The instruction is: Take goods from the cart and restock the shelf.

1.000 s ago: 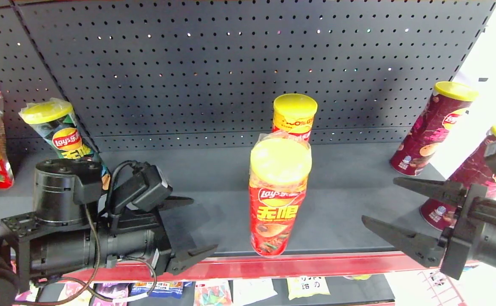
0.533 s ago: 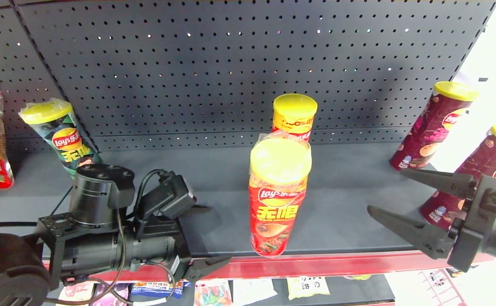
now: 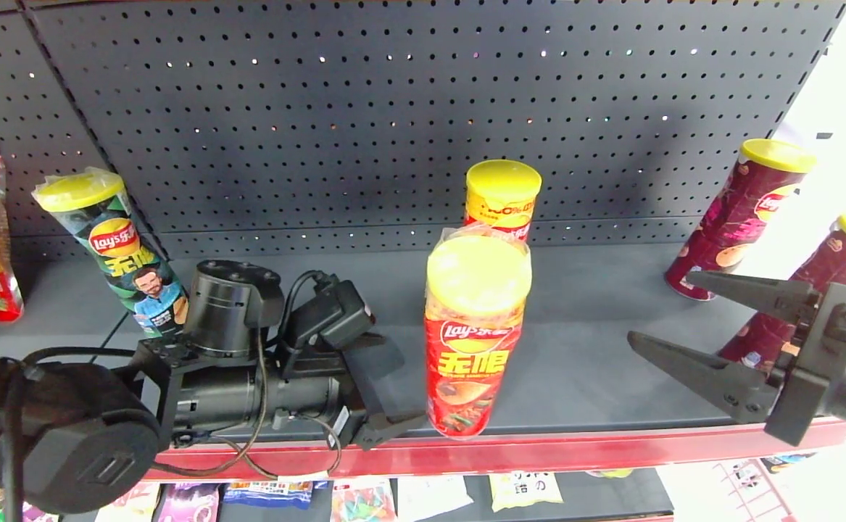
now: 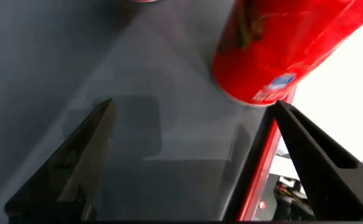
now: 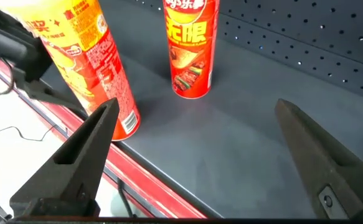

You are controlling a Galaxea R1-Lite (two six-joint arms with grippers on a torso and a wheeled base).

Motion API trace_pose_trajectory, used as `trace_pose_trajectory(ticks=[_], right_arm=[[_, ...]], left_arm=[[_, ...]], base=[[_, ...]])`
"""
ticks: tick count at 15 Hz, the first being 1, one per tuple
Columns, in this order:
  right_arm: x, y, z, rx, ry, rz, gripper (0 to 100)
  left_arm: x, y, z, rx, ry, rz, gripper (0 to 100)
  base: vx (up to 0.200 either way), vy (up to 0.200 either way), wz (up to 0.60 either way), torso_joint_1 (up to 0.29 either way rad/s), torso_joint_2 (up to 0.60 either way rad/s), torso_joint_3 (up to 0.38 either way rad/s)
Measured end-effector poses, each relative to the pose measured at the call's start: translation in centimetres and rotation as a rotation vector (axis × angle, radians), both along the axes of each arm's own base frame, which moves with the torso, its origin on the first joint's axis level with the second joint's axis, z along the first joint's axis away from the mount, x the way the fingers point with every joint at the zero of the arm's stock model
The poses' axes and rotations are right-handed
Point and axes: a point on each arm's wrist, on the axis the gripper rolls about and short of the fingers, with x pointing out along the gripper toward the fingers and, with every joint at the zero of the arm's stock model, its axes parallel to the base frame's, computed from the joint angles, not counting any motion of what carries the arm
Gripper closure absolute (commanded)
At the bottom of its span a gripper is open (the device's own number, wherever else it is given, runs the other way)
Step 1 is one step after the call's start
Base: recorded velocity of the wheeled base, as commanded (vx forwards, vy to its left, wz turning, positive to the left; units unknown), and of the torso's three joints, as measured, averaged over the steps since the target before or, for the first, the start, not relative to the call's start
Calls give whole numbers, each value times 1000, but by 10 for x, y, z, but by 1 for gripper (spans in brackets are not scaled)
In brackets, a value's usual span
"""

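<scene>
We found the front red can [image 3: 475, 341] upright at the shelf's [image 3: 582, 362] front edge, the left gripper [image 3: 394, 380] just beside its base and the right gripper [image 3: 658, 308] well apart, both spread (nothing held), presumably leaving it freestanding.

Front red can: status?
Left gripper open, at base of front red can, not gripping. Right gripper open, empty, off to the right. Second red can stands behind, apart.

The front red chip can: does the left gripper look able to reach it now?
Probably yes. The open left gripper sits close beside the front red chip can on the shelf, with nothing between them.
</scene>
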Motion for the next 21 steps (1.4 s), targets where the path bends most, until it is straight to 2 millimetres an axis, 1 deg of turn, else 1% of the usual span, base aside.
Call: trace_pose_trajectory(ticks=[5,12,17,21], right_arm=[[1,0,0,-1,2,0,0],[3,2,0,-3,5,1,0],[3,3,1,-2,4,1,0],[4,3,1,-4,5,1,0]], left_arm=[[3,-5,-5,8,12,-8,0],[14,-13,-3,3,-5,-2,0],[17,-22,-2,1,-19,-10,0],[21,-25,-1,-3,-25,-10,0]], base=[[0,0,0,0,0,0],[0,0,0,0,0,0],[0,0,0,0,0,0],[0,0,0,0,0,0]])
